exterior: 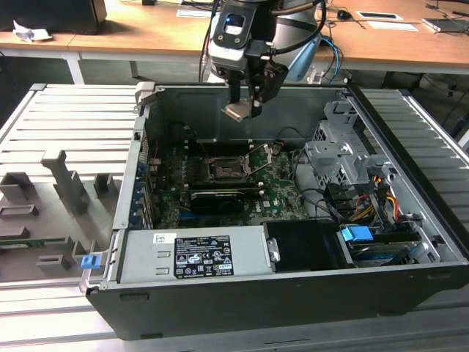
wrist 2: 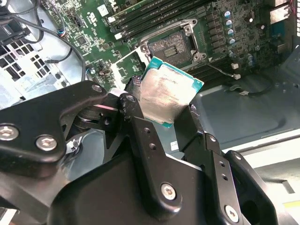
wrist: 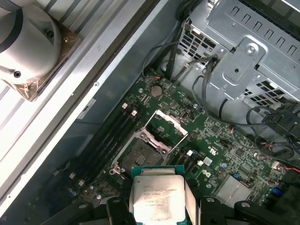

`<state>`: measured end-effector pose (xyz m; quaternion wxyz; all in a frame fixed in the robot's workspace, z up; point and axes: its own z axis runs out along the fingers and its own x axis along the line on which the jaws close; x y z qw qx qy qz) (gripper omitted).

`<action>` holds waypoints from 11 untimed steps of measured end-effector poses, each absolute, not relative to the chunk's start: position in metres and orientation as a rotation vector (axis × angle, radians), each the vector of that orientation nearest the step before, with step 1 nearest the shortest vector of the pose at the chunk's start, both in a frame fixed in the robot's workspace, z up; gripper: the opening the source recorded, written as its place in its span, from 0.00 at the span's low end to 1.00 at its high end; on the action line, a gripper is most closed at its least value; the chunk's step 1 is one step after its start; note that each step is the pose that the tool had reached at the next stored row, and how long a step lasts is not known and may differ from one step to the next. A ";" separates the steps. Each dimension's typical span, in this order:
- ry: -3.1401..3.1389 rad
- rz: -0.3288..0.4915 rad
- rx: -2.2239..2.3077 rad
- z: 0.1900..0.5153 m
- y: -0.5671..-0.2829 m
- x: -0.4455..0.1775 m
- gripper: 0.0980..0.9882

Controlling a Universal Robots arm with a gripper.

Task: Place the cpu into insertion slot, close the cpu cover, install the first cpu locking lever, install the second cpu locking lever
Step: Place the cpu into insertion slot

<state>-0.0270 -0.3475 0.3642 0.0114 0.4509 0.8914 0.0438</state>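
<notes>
The black linkages and two fingers point(wrist 2: 140, 126) of the gripper point(wrist 2: 159, 110) lie closest to the lens in the second wrist view. They are closed narrowly on the cpu point(wrist 2: 171, 89), one finger on each of two opposite edges, with its silvery-grey top facing the camera. The first wrist view shows the same grasp: the gripper point(wrist: 159, 212) clamps the cpu point(wrist: 157, 194) by its sides.

In the exterior view the gripper point(exterior: 246, 107) hangs over the open computer case point(exterior: 220, 308), near its far wall. The cpu point(exterior: 236, 112) sits tilted between the fingers, well above the green circuit board point(exterior: 282, 194) and touching nothing else.

Below it, apart from the cpu, is the insertion slot point(exterior: 221, 171). In both wrist views the slot point(wrist: 140, 154) point(wrist 2: 171, 47) is uncovered, its dark contact field showing inside the metal rim. The cpu cover point(wrist: 168, 123) is swung up beside the slot, and board shows through its central cut-out.

Long black memory slots point(wrist: 112, 133) run alongside the socket. In the exterior view a long black card point(exterior: 216, 198) lies nearer the camera than the slot. A silvery drive cage point(exterior: 344, 158) with cables stands towards that view's right. A labelled power supply point(exterior: 194, 253) sits against the case's near wall. The case rests on a grey ribbed table point(exterior: 66, 125).
</notes>
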 end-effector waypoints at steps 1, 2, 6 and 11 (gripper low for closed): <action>2.774 0.136 1.417 0.364 -0.347 -0.027 0.48; 2.770 0.136 1.426 0.364 -0.347 -0.027 0.48; 2.755 0.136 1.453 0.364 -0.347 -0.027 0.48; 2.739 0.135 1.480 0.363 -0.347 -0.027 0.48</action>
